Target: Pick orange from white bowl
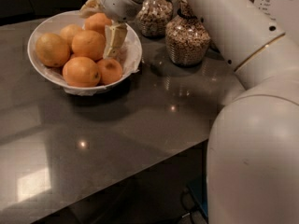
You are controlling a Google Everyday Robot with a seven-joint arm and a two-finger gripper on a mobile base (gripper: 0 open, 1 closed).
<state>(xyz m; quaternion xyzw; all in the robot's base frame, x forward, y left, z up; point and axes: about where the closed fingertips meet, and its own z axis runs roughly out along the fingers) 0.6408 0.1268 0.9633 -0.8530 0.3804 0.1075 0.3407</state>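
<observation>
The white bowl (41,30) with a crinkled liner stands at the table's back left and holds several fruits. A large deep-orange orange (88,44) lies in the middle of the pile and another (81,71) at the front. A paler yellowish fruit (52,49) lies at the left. A smaller orange (110,70) lies at the front right, and one more orange (96,22) at the back. My gripper (113,40) reaches down into the right side of the bowl. It is just right of the middle orange and above the smaller one.
Two glass jars of grain or nuts (188,40) (155,14) stand to the right of the bowl at the back. My white arm (233,27) spans over them, and my body (257,162) fills the right front. A sign (280,3) stands at the far right.
</observation>
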